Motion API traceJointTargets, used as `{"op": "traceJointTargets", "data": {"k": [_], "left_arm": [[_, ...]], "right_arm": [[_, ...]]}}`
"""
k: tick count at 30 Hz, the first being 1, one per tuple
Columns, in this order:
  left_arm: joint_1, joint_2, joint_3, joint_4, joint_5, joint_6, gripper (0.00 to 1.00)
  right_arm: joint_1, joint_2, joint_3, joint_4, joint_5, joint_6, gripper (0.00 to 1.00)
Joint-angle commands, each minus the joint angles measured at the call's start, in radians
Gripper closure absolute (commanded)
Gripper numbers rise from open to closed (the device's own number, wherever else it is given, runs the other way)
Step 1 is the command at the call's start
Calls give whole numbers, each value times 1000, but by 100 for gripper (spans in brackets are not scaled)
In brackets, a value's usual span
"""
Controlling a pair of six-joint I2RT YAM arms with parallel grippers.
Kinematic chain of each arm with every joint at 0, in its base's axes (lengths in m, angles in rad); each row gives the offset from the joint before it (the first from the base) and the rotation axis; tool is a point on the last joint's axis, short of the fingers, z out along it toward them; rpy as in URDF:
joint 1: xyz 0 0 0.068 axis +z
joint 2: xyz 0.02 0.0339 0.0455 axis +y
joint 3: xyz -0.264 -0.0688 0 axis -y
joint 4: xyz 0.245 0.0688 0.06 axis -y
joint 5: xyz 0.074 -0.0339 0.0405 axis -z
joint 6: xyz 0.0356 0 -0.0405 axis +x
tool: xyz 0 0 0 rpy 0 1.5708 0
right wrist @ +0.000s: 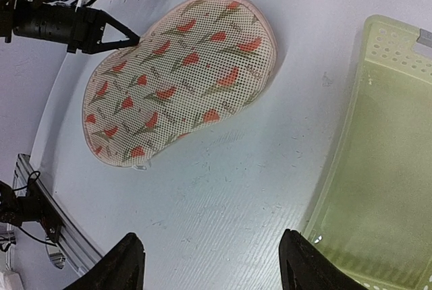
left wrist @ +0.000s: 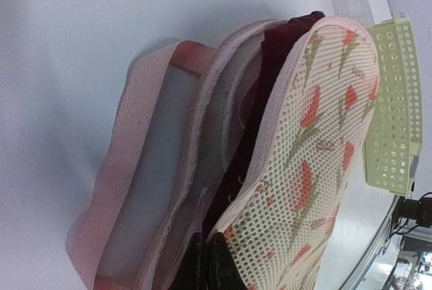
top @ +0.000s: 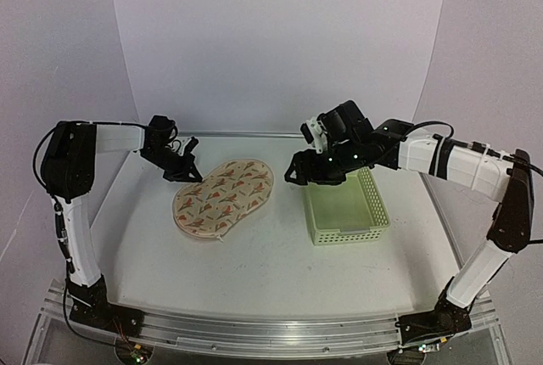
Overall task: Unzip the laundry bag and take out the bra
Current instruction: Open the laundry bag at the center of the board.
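Note:
The laundry bag [top: 222, 199] lies on the table left of centre, a cream mesh pouch with red-and-green motifs. In the left wrist view its top shell [left wrist: 317, 135] is lifted off the lower shell along the rim, and a dark maroon bra [left wrist: 273, 67] shows in the gap. My left gripper [top: 188, 164] is at the bag's far-left rim, its black fingers [left wrist: 196, 266] pressed together on the pink rim of the top shell; the right wrist view shows them touching the bag's [right wrist: 179, 74] edge. My right gripper [top: 297, 170] is open and empty above the table between bag and basket.
A pale green slatted plastic basket [top: 374, 208] stands right of the bag, also in the right wrist view [right wrist: 405, 67] and the left wrist view [left wrist: 391, 108]. A pink webbing loop [left wrist: 128, 162] lies beside the bag. The zip pull [right wrist: 144, 166] sits at the bag's near end.

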Motion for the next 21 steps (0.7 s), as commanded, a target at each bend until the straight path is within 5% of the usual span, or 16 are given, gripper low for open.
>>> {"op": "traceJointTargets", "data": {"k": [1, 21], "left_arm": [[14, -118, -18, 12, -29, -32, 100], [57, -552, -553, 224, -212, -323, 100]], "right_arm": [[11, -32, 10, 34, -12, -2, 31], [47, 23, 52, 34, -27, -17, 31]]}}
